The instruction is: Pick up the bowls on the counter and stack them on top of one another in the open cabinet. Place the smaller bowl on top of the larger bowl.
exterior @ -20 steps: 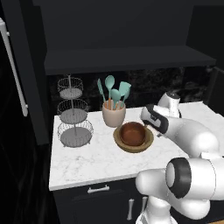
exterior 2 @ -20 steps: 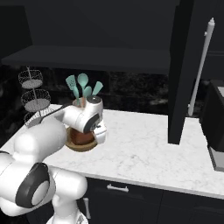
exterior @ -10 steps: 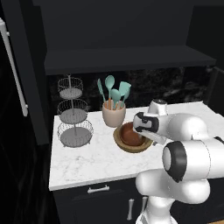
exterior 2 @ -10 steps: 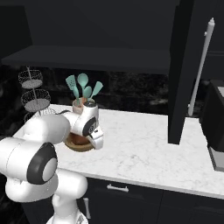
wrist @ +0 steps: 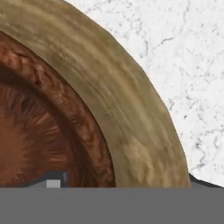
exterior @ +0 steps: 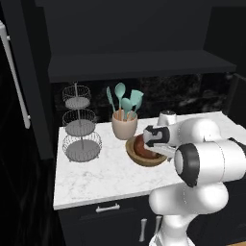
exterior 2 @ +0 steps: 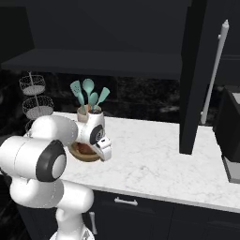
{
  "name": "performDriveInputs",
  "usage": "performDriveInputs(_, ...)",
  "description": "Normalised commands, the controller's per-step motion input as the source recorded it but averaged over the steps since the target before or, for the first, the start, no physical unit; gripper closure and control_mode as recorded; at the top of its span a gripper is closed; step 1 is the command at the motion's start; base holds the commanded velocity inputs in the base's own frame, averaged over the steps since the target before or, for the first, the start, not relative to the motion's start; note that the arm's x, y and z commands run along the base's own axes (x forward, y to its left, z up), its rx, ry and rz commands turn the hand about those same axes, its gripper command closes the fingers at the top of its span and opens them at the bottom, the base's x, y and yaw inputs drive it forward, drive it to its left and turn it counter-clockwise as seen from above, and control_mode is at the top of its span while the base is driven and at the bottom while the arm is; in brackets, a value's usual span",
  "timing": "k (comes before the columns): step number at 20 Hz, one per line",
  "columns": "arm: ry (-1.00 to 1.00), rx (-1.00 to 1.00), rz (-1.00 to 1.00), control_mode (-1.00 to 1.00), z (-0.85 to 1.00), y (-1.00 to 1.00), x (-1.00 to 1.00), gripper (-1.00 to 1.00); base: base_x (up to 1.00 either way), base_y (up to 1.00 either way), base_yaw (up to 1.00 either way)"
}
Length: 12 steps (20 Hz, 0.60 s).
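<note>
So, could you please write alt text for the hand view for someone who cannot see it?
A small glossy reddish-brown bowl sits nested inside a wide tan wooden bowl, seen very close from above. White grey-veined marble counter shows beyond the wooden rim at the upper right.

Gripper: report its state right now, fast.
Gripper: low over the small dark reddish-brown bowl nested in the wide tan wooden bowl; open or shut cannot be told, its fingertips are hidden.

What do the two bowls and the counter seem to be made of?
Large bowl: probably wood, matte tan with streaky grain on the thick rim. Small bowl, nested inside it: reddish-brown with mottled streaks, maybe glazed ceramic or dark wood; hard to tell. Counter: looks like marble, white with thin grey veins.
</note>
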Motion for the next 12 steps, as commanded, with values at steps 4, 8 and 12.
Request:
performDriveInputs(4,-0.1,0.01,-0.01,-1.0,0.23,0.0,-0.03,1.0,0.0,0.0,0.0)
performDriveInputs(8,-0.28,0.03,-0.09,-1.0,0.69,0.0,-0.29,1.0,0.0,0.0,0.0)
performDriveInputs(12,-0.4,0.05,-0.11,-1.0,0.99,0.0,-0.81,1.0,0.0,0.0,0.0)
